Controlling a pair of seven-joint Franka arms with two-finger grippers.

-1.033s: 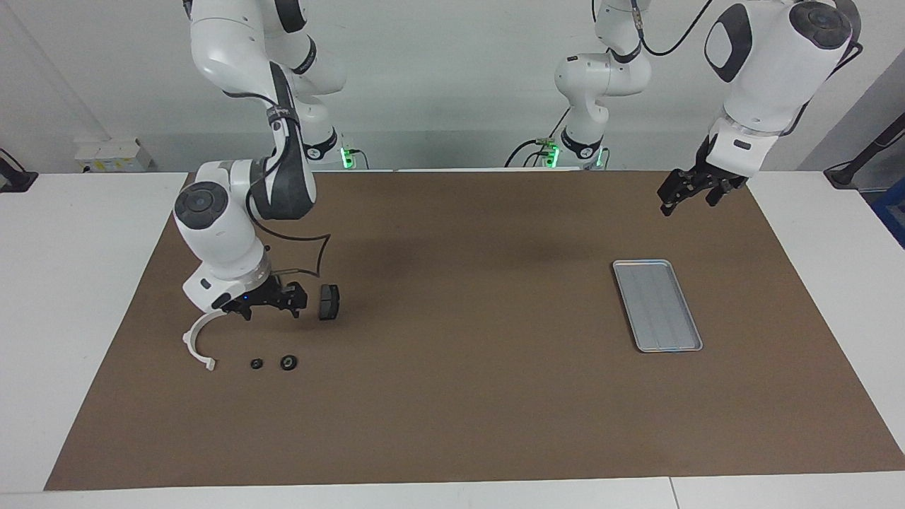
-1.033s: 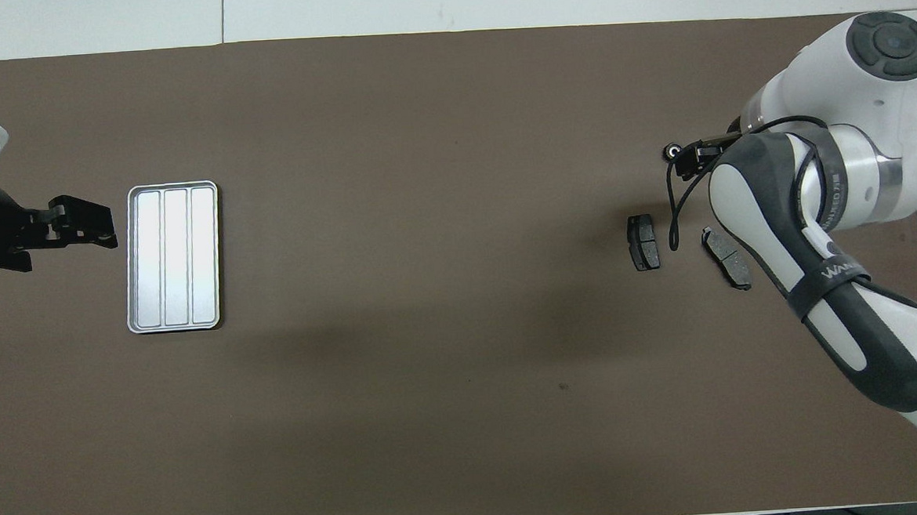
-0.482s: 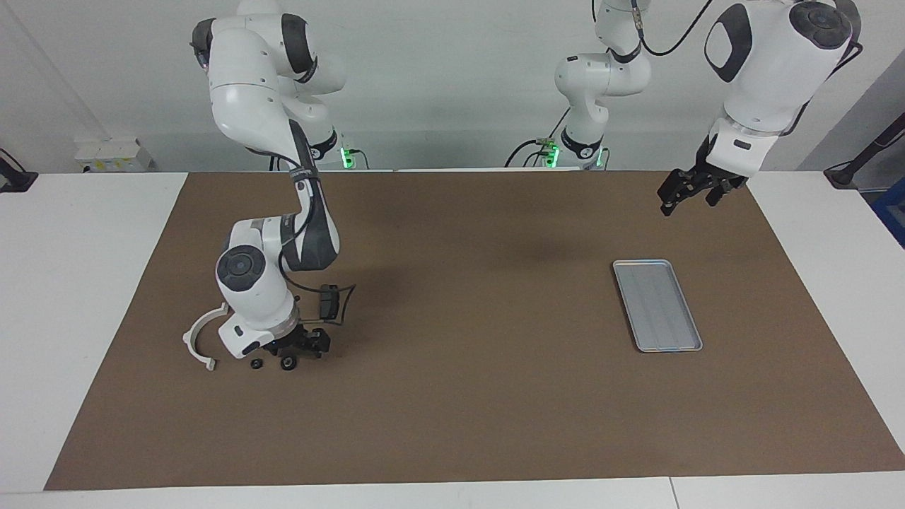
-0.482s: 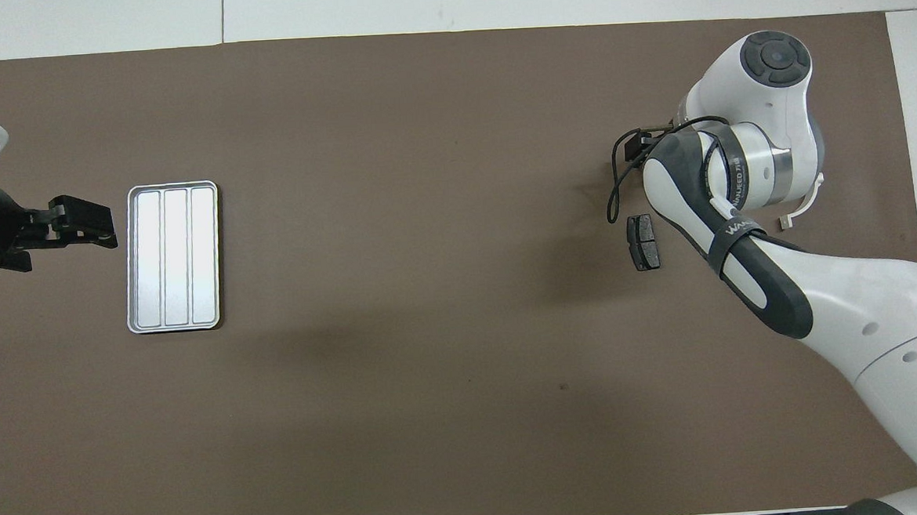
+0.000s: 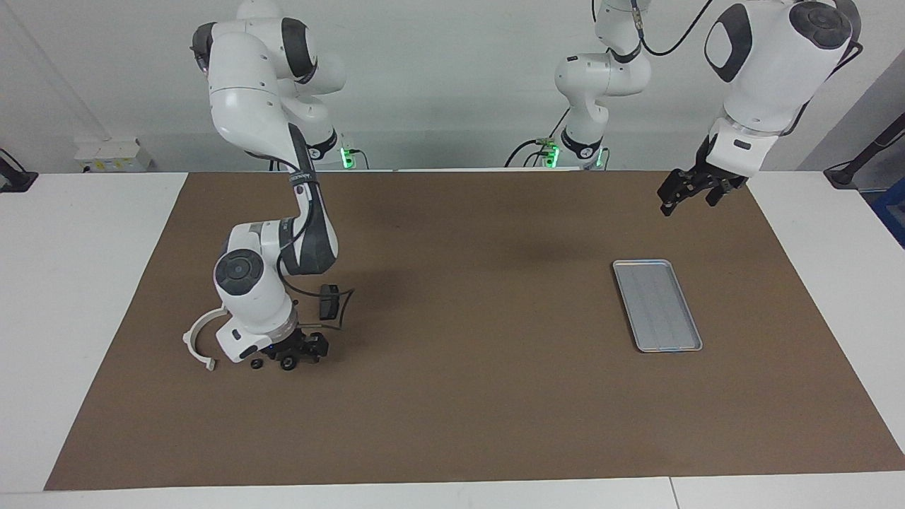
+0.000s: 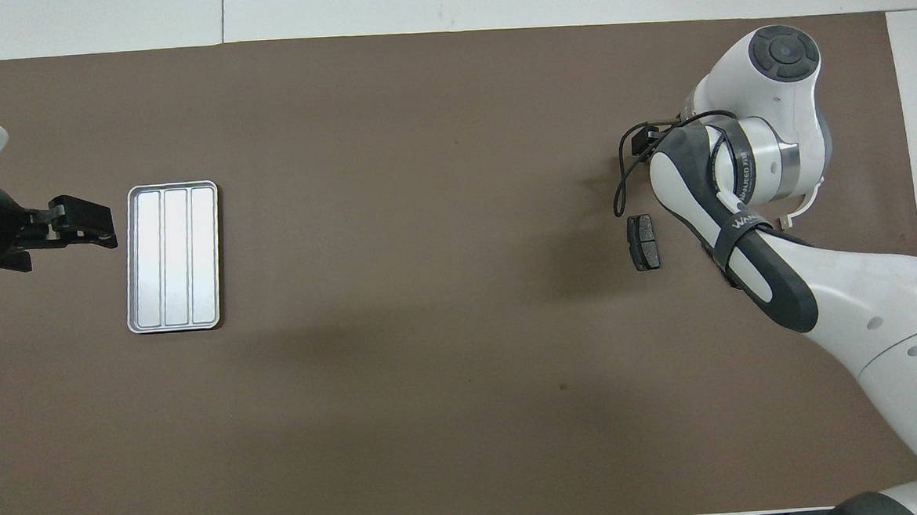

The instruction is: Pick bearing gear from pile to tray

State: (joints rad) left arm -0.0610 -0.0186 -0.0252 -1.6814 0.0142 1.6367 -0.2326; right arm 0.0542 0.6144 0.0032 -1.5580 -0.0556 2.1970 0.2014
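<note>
Down at the pile, the right gripper has dropped from beside the brake pad to the mat, and it now sits low directly over the larger black ring, which I take to be the bearing gear. Its fingers look spread, and nothing is pinched between them yet; whether the tips already touch the ring I cannot tell. From overhead the ring is hidden under the right arm's wrist.

The smaller black ring lies just beside the bearing gear, toward the right arm's end of the table, and the white half-ring curves next to that, partly covered by the wrist. Only 1 brake pad shows; it lies nearer to the robots than the 2 rings.

My judgement: the reach is done and the grasp is the step in hand, so closing on the ring comes next, then a long carry. The tray lies bare and well apart, toward the left arm's end of the table. The left gripper waits in the air, its fingers spread and holding nothing.
</note>
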